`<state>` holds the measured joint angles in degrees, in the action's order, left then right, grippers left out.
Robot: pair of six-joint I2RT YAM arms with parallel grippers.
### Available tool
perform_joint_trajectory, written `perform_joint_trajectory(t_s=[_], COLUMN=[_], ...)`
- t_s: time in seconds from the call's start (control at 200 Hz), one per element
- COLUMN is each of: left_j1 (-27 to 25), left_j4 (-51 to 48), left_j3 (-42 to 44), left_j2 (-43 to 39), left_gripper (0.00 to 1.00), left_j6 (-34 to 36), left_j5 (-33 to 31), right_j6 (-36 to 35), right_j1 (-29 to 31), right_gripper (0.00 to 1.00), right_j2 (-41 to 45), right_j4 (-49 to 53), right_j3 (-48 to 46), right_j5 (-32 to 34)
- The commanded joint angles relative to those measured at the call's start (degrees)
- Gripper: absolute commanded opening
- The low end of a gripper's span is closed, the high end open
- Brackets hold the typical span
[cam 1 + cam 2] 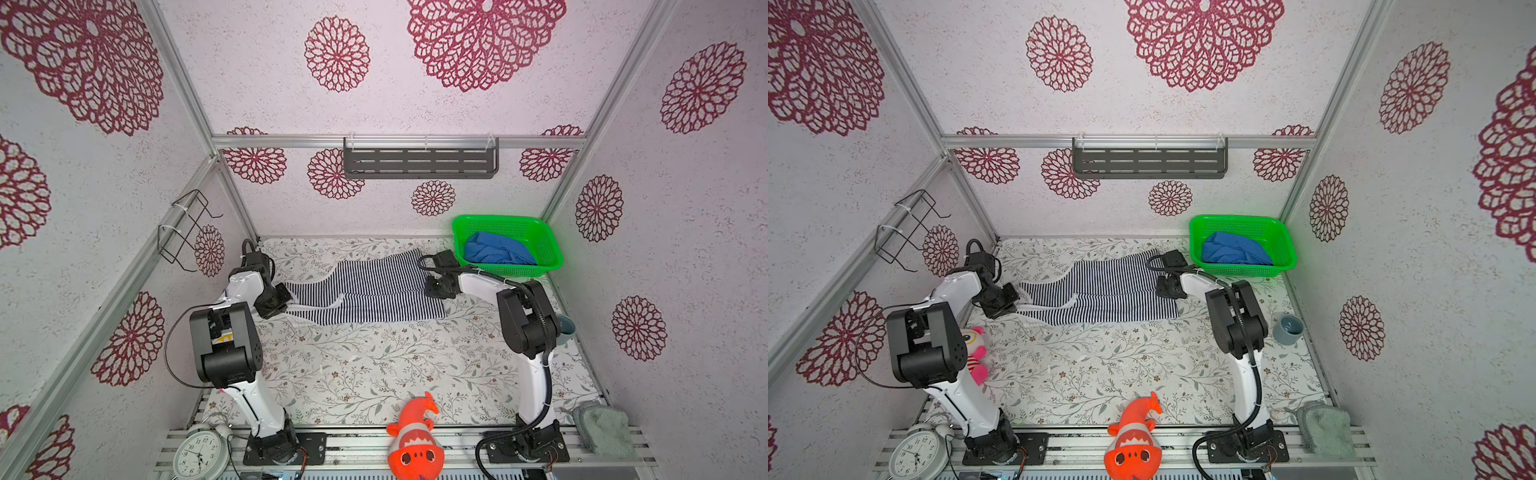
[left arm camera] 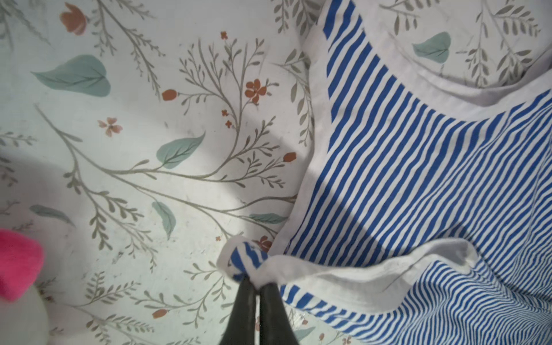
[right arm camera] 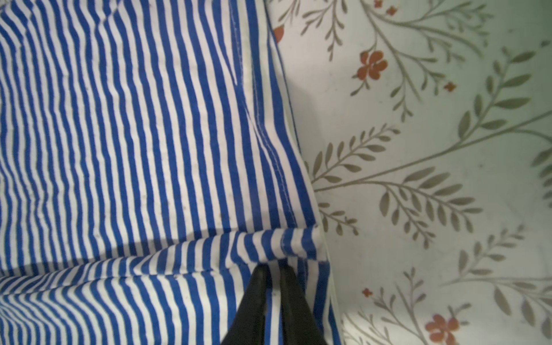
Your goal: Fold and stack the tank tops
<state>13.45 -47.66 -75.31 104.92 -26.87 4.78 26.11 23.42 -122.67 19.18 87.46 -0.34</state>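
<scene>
Striped tank top (image 1: 365, 291) lies long axis left–right; left gripper (image 2: 257, 282) pinches its shoulder strap at the left end, right gripper (image 3: 273, 268) pinches its hem at the right.

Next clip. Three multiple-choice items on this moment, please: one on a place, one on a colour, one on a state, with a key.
1. Where is the blue top?
A in the basket
B on the shelf
C by the clock

2. What colour is the basket?
A red
B green
C grey

3. The left gripper has its jaws:
A wide open
B shut on the striped top
C shut on nothing

Key:
1 A: the blue cloth is bunched inside the basket's walls.
2 B: its mesh is bright green.
3 B: the left wrist view shows the tips pinched on a strap end.
</scene>
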Motion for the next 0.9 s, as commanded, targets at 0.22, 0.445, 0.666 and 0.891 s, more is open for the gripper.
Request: perform_joint_trajectory(t_s=[0.22,0.445,0.666,0.891], left_j1=[0.52,0.79,0.42,-7.66], left_j4=[-1.94,-2.81,-8.99,-6.56], left_j3=[10.99,10.67,2.93,-2.31], left_j2=[-8.26,-8.46,-12.93,-10.01], left_gripper=[0.01,0.45,0.63,0.62], left_j6=[-0.03,0.19,1.25,-1.43], left_j5=[-2.89,-5.05,-12.14,-8.97], right_j6=[-2.72,-4.37,-5.34,-2.38], right_j1=[-1.8,-2.43,-2.62,-0.23], right_gripper=[0.15,0.28,0.34,0.33], right_j2=[-3.49,1.41,7.4,4.48], right_j4=[5.59,5.58,6.92,2.74], right_j3=[2.33,2.46,0.06,-2.68], right_j5=[4.12,1.86,3.21,1.42])
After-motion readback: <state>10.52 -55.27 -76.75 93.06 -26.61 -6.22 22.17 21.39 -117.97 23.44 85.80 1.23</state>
